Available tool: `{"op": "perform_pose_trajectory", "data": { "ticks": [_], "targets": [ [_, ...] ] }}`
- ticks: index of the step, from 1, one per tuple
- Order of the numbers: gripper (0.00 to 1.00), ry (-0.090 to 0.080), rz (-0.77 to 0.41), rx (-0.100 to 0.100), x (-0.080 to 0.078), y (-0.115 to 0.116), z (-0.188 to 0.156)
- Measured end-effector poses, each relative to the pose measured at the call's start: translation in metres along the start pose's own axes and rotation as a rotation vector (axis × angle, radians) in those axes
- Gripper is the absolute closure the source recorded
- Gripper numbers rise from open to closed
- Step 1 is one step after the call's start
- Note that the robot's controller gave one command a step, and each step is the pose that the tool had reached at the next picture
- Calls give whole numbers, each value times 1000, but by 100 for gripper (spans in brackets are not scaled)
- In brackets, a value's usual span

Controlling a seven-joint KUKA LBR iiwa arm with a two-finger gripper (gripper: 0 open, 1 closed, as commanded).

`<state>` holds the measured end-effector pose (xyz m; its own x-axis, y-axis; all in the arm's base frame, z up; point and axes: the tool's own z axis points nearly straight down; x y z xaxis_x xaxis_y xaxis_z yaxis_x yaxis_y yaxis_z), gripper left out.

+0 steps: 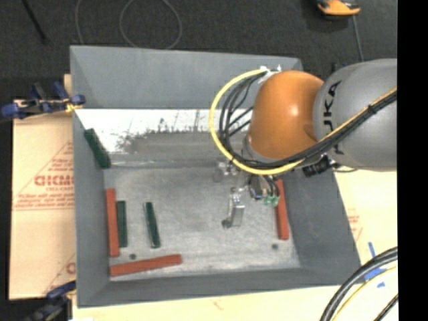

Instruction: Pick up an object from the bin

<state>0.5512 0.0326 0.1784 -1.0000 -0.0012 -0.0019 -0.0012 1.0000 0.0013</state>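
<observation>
Camera view, looking down into a grey metal bin (167, 79) that holds a few slim bars, most of them well spread out. The robot arm (361, 112), grey with an orange cover and looped cables at its wrist, reaches in from the right. Its pincer (232, 218) hangs low over bare floor, a little right of the bin's middle. Whether the pincer stands wide or narrow cannot be told from this angle, and nothing is seen held in it. The nearest thing is the right-hand orange-red bar (281, 212), lying by the right wall, near the pincer but apart from it. Along the front wall lies a longer orange-red bar (146, 265). At the left, a third orange-red bar (112, 223) lies just beside a dark green bar (121, 225), with a second green bar (152, 225) near them. Another green bar (97, 149) rests in the far left corner. The pick appears not yet made. The pincer would need to line up over one bar, close on it and lift it clear.
</observation>
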Motion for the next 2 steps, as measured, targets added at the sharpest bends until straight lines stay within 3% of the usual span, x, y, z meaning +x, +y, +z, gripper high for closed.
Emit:
{"op": "perform_pose_trajectory", "data": {
  "ticks": [1, 2],
  "targets": [
    [0, 3, -190, 2, 16, -29, 47],
    [0, 2, -133, 4, 39, -106, 53]
  ]
}}
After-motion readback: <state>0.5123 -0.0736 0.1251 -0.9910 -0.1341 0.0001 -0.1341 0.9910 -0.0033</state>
